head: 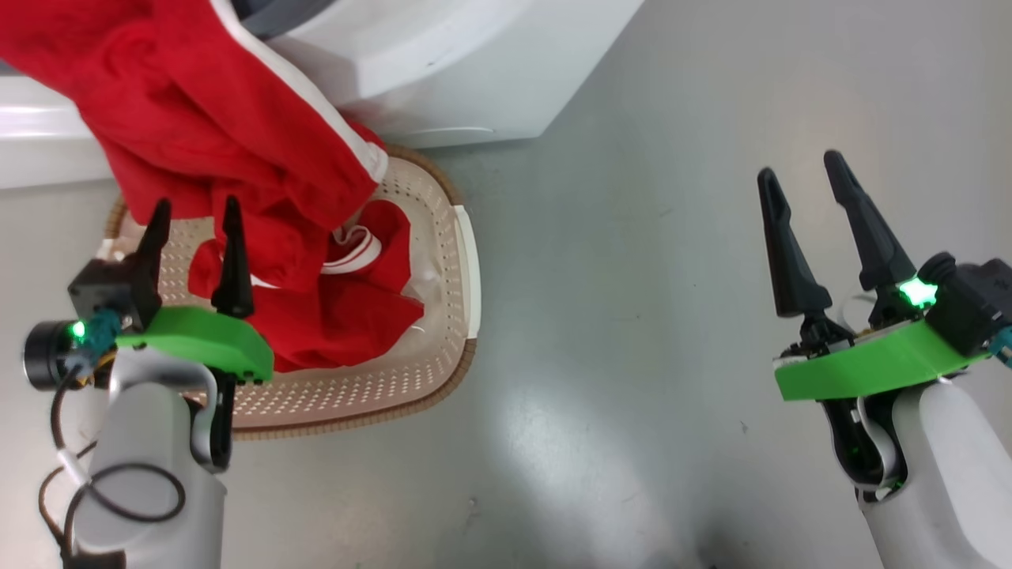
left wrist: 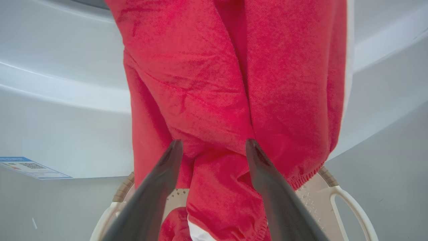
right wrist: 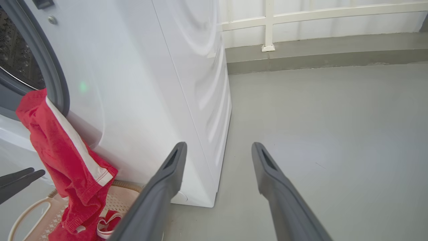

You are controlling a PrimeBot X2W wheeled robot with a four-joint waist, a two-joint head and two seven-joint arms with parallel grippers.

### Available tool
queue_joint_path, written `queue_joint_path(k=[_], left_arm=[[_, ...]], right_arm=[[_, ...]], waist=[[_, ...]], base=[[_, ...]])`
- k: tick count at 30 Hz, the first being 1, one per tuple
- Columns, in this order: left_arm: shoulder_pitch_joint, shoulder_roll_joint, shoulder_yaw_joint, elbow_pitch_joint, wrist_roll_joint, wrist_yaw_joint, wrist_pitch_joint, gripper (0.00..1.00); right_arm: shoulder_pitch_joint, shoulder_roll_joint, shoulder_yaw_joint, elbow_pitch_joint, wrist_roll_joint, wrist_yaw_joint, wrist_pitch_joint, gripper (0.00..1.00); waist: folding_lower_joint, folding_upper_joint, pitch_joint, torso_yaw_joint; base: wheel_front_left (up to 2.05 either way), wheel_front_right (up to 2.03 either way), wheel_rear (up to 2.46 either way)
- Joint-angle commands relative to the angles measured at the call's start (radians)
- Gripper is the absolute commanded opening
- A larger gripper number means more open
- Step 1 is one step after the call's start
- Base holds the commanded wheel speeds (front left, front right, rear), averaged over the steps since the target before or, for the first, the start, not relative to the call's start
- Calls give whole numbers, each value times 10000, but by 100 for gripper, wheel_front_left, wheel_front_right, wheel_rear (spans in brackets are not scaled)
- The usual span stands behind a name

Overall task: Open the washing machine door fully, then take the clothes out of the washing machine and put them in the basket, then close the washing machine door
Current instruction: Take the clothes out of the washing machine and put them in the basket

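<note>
Red clothes (head: 198, 118) trail from washing machine (head: 474, 79) into basket (head: 444, 276) — left gripper (head: 196, 203) and right gripper (head: 798, 164) spread, empty — unloading likely needs a tug down.

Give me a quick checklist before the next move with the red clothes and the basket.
1. Left gripper open, not clamping cloth: ok.
2. Right gripper open and empty: ok.
3. Clothes fully inside the basket: not ok, the upper end hangs from the washing machine opening.
4. Basket under the hanging cloth: ok.
5. Drum empty: cannot tell.
</note>
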Motion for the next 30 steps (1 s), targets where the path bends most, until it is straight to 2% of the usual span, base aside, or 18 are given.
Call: queue_joint_path(k=[1, 14, 21, 30], left_arm=[[485, 228, 270, -373, -114, -115, -49, 100], [2492, -10, 372, -3814, -216, -315, -49, 100], [3504, -35, 124, -5258, -437, -63, -49, 100], [4263, -38, -79, -6164, -658, 326, -49, 100]], right_arm=[[406, -96, 169, -221, -100, 48, -63, 100], [738, -257, -3, -242, -108, 48, -63, 100], [849, -328, -67, -259, -103, 48, -63, 100], [898, -362, -100, -308, -97, 48, -63, 100]], waist=[[0, -1, -133, 111], [0, -1, -592, 404], [0, -1, -727, 487], [0, -1, -759, 501]], base=[[0, 0, 0], [0, 0, 0], [0, 0, 0], [0, 0, 0]])
